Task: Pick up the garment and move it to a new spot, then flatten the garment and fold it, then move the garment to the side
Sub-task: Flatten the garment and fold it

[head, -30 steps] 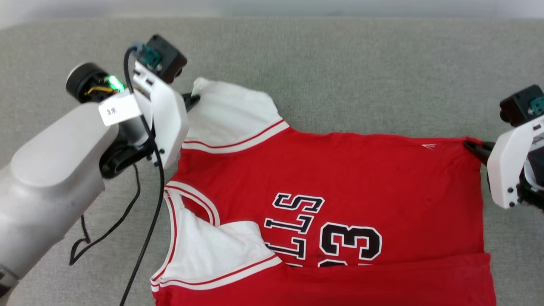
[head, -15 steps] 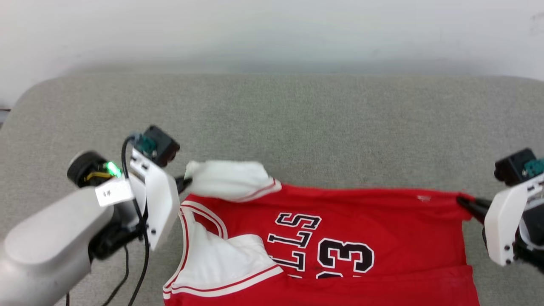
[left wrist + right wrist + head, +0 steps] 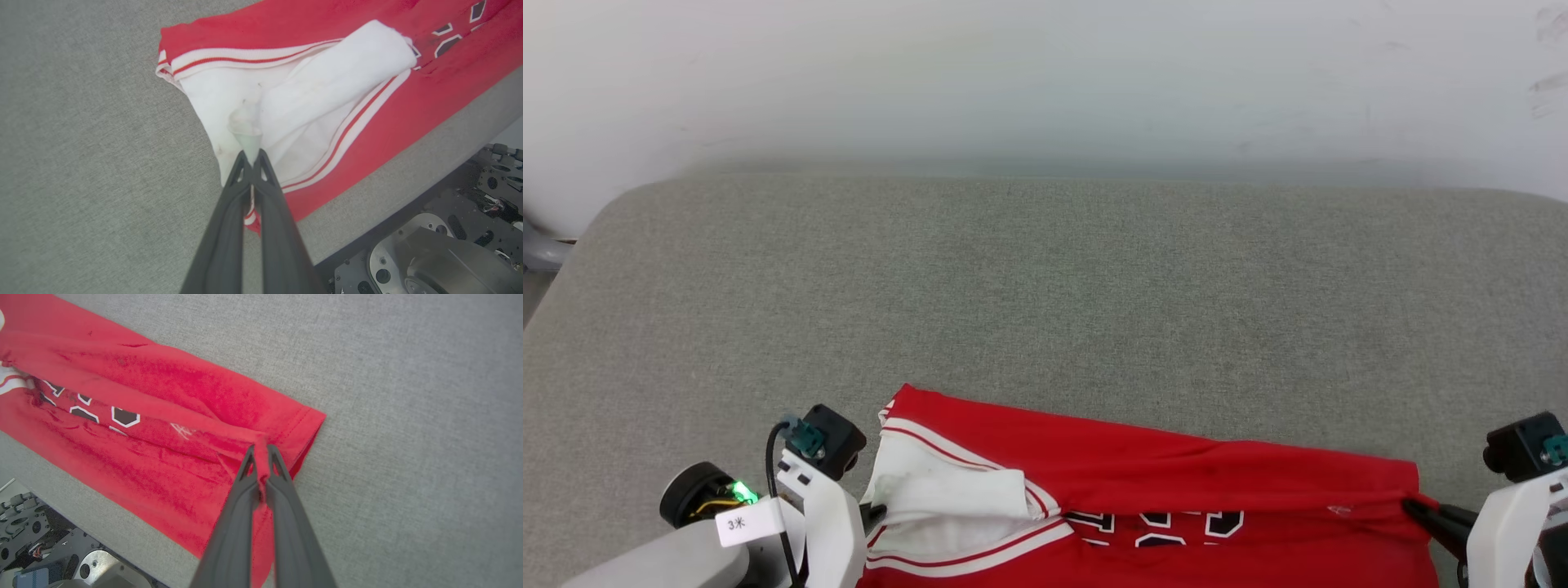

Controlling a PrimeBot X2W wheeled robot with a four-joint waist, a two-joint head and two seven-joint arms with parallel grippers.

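The left end effector, closed, pinches the white shoulder panel of the red basketball jersey; the right end effector, closed, clamps its hem corner. The jersey lies folded between them at the near edge of the grey woven worktop.

Head view: high, facing forward and down across grey surface to wall. Wrist views: close, along fingers, at opposite ends of jersey, which all three share.

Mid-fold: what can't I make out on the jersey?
- Head view: near part of the jersey, cut off by the bottom edge; lettering mostly under a folded red layer.
- Left wrist view: layers pinched by left gripper, hidden inside its grip.
- Right wrist view: same for right gripper.
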